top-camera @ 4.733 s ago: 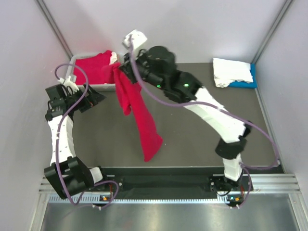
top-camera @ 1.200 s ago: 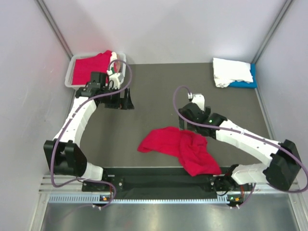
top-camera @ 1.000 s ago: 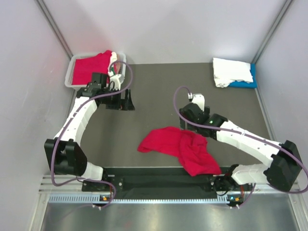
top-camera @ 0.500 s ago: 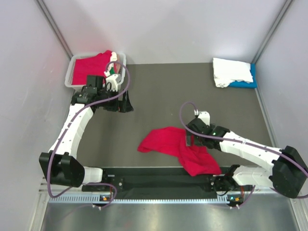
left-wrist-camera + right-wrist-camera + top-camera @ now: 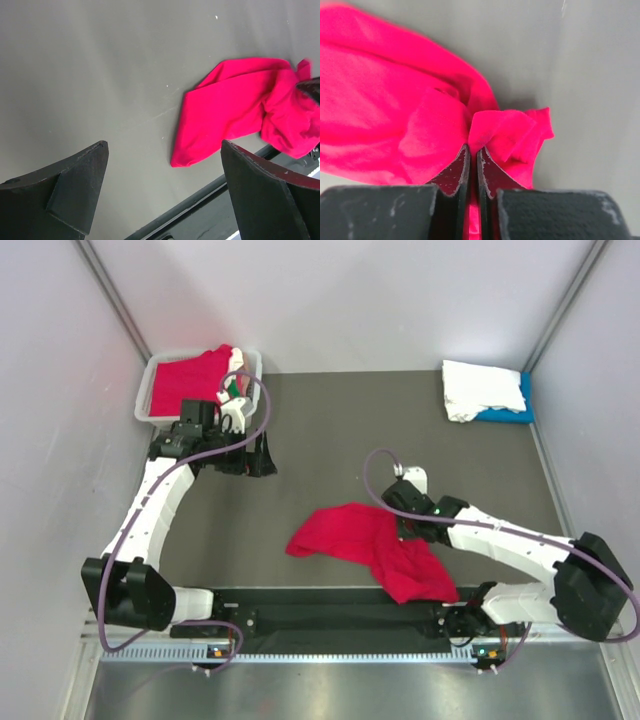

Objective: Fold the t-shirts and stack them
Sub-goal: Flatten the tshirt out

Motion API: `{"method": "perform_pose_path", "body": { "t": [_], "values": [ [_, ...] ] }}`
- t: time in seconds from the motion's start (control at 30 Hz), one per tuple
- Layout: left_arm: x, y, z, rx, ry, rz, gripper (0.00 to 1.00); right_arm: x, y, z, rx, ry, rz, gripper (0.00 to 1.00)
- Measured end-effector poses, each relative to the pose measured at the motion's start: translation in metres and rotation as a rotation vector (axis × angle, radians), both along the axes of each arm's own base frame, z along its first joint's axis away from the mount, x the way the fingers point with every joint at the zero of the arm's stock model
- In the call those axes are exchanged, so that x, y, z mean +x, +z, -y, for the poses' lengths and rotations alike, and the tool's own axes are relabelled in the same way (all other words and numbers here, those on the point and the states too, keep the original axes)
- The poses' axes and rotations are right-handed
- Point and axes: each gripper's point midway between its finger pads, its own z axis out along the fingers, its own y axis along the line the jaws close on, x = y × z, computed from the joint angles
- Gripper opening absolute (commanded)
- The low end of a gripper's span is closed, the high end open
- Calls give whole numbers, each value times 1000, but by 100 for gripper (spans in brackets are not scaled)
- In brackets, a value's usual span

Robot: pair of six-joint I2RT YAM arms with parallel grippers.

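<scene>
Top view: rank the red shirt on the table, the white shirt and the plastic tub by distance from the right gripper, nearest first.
1. red t-shirt: front centre, pinched in the right gripper.
2. white t-shirt: far right corner.
3. plastic tub: far left corner.

Right claw [image 5: 473, 151] pinched closed; left claw [image 5: 164, 150] gapes wide.

Readable text: we find none in any of the three views.
Red t-shirt [image 5: 372, 548]: we read no print, tag or brand on its cloth.
White t-shirt [image 5: 484, 388]: plain as far as we can see, with no lettering.
Arms and counter [image 5: 330, 440]: we make out no label, number or sign.
</scene>
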Motion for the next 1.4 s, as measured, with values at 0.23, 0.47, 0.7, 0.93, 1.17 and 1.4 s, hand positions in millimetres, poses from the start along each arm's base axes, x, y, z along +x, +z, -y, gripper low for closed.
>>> {"method": "perform_pose_path", "body": {
  "t": [0.23, 0.47, 0.7, 0.93, 1.17, 1.4],
  "values": [
    [1, -1, -2, 12, 10, 2, 98, 97, 121, -37, 13, 37, 277, 0],
    [-2, -1, -6, 27, 24, 13, 98, 169, 245, -31, 75, -36, 554, 0],
    [-1, 2, -9, 30, 35, 24, 98, 173, 280, -32, 80, -6, 616, 0],
    [6, 3, -23, 22, 106, 22, 98, 158, 273, -30, 100, 28, 593, 0],
    [18, 9, -47, -22, 214, 29, 98, 124, 229, -15, 93, 58, 495, 0],
    [16, 0, -50, -54, 239, 23, 98, 138, 252, -94, 99, 252, 485, 0]
  ]
}}
